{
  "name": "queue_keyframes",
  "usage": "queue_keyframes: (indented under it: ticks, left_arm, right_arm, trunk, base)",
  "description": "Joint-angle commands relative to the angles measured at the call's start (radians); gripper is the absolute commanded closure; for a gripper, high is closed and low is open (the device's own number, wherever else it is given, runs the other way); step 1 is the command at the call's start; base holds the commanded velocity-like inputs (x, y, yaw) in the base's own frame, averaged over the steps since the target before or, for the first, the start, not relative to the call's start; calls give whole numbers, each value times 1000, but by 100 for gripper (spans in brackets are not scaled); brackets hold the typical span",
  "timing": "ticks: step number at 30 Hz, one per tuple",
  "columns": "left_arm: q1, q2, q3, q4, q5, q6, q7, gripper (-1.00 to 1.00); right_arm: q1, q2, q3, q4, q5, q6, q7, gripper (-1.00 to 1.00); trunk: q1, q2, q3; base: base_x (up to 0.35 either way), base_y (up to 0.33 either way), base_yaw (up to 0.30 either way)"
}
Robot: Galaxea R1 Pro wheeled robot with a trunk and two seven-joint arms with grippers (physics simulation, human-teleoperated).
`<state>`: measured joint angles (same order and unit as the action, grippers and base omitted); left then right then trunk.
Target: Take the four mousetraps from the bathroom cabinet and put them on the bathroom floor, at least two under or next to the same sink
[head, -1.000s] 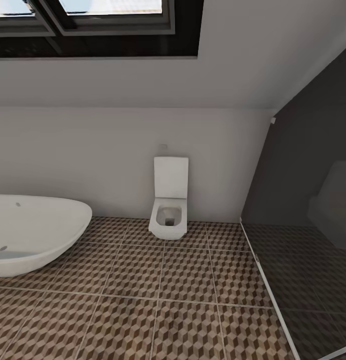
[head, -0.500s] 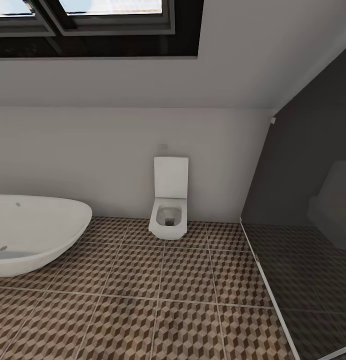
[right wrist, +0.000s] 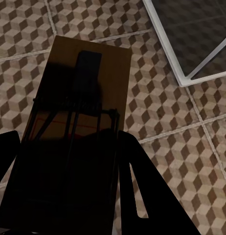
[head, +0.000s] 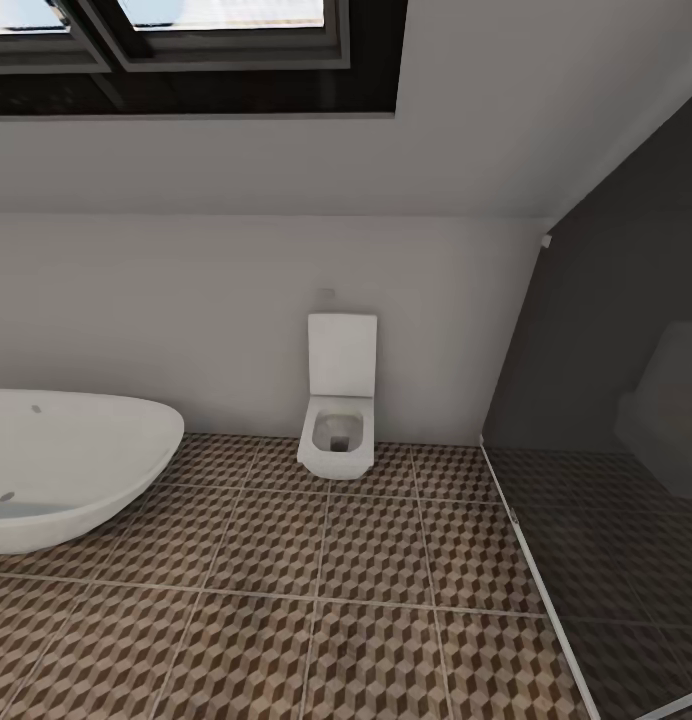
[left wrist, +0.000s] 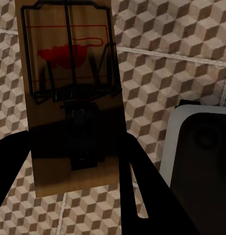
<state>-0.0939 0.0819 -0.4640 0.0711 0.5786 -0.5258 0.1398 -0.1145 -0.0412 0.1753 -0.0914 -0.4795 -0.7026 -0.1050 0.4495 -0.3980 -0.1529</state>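
Note:
In the left wrist view a tan mousetrap [left wrist: 69, 98] with a dark wire frame and a red spot sits between my left gripper's dark fingers [left wrist: 137, 191]; the left gripper [left wrist: 74, 186] is shut on it above the cube-patterned bathroom floor [left wrist: 162, 63]. The right wrist view has a second mousetrap [right wrist: 79, 122] held the same way by my right gripper [right wrist: 69, 196], also over the floor [right wrist: 157, 107]. The head view takes in the bathroom floor [head: 316, 590] and pale walls. The cabinet and the sink are out of view.
A white oval bathtub [head: 66, 465] stands at the left and a square white toilet [head: 338, 410] against the far wall. A dark glass partition [head: 606, 440] with a white floor rail closes the right side. Part of my white base [left wrist: 201, 142] appears beside the left trap.

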Motion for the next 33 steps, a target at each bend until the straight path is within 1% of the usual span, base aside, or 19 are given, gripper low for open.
queue_keyframes:
  ticks: [1, 33]
  left_arm:
    - [-1, -1, -7, 3, -2, -3, 6, 100]
    - [-1, -1, -7, 3, -2, -3, 6, 100]
  right_arm:
    - [-1, 0, 9, 0, -2, -2, -9, 100]
    - [-1, 0, 9, 0, -2, -2, -9, 100]
  trunk:
    - [1, -2, -2]
    - [1, -2, -2]
  base:
    - [0, 0, 0]
    - [0, 0, 0]
